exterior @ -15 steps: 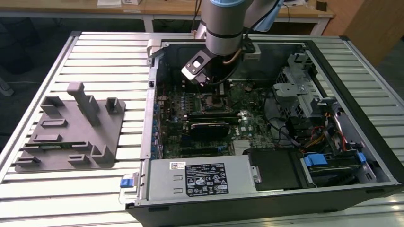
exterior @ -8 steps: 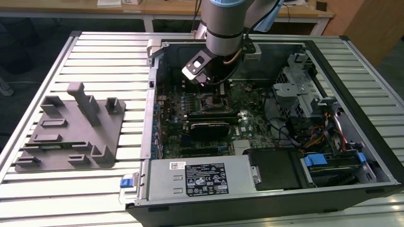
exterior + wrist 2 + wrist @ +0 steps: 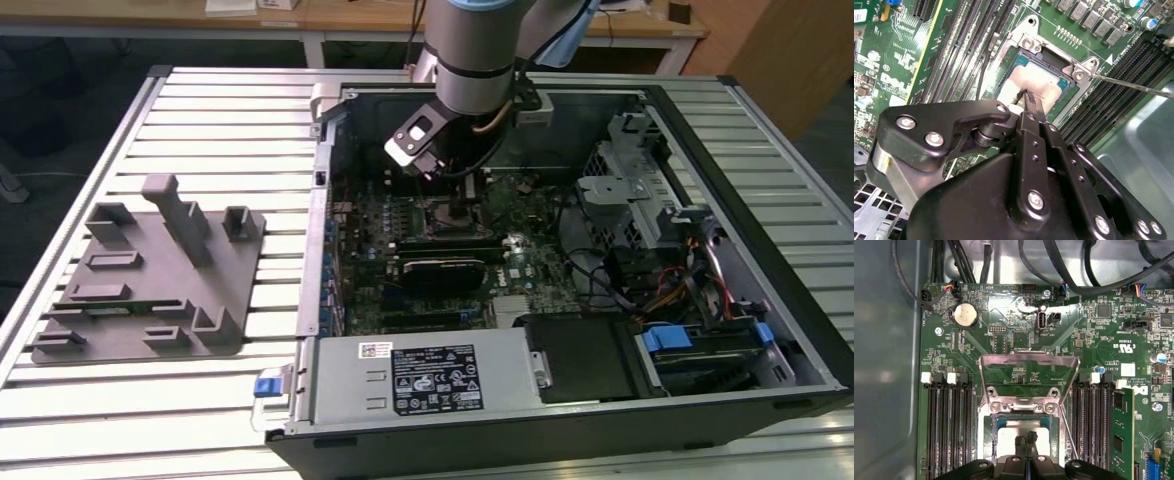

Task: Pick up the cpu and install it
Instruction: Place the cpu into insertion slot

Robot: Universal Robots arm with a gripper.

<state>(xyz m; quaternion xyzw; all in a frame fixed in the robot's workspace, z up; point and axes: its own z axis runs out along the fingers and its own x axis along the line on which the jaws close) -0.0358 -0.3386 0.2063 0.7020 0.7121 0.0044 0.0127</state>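
Gripper: fingers pressed together, gripping nothing, tips at cpu top
cpu: lying flat in socket
lid: raised open

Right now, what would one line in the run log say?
chip: flat in socket | end effector: shut, tips at chip's middle | socket cover: raised open

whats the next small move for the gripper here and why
Probably a short straight lift up from the cpu: it already lies flat inside the socket frame, and the gripper, fingers shut, sits right over its top. The load plate stands open.
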